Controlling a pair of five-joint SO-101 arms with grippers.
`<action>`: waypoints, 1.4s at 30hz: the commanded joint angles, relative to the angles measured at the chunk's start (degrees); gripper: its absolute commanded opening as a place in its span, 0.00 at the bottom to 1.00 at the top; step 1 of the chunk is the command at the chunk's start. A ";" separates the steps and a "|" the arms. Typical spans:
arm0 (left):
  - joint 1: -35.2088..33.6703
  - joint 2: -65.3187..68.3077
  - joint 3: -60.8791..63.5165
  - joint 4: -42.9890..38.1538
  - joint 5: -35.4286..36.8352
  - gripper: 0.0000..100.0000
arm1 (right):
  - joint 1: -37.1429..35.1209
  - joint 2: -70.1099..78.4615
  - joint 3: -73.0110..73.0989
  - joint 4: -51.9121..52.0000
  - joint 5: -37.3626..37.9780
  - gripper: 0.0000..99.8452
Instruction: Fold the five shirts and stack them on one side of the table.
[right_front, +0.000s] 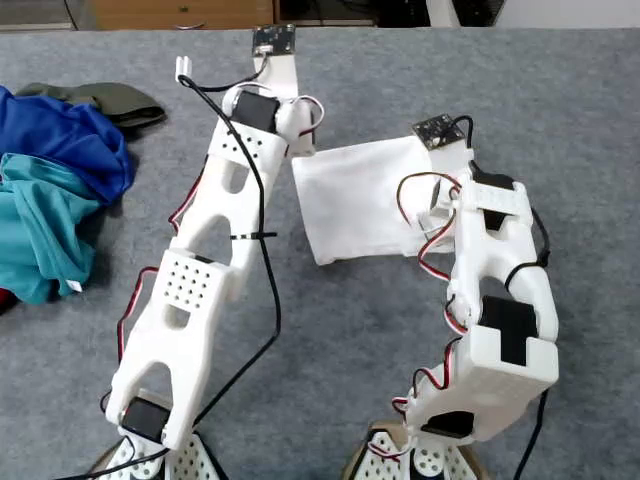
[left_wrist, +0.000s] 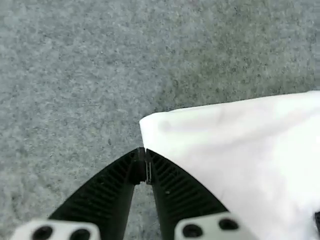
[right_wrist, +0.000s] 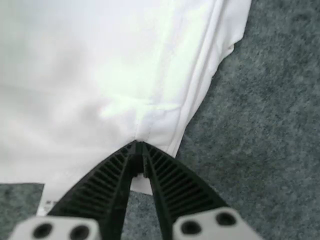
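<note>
A white shirt, folded into a rough rectangle, lies on the grey table in the middle of the high view. My left gripper sits at the shirt's far left corner. In the left wrist view its black fingers meet at the tips, shut and empty above the edge of the white shirt. My right gripper is over the shirt's right side. In the right wrist view it is shut on a puckered fold of the white shirt near a hem.
A heap of loose shirts lies at the table's left edge: blue, teal and olive green, with a bit of red below. Bare grey table extends right of the white shirt and in front of it.
</note>
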 joint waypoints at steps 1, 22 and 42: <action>2.29 -0.66 2.29 -2.99 -0.35 0.02 | -0.48 0.13 -1.27 0.44 0.26 0.00; -0.18 0.66 19.25 -16.35 1.23 0.02 | -0.40 -0.13 -1.10 0.35 0.26 0.00; 5.54 -12.79 5.80 11.78 -2.20 0.02 | -3.65 -25.01 -8.13 2.99 -10.99 0.01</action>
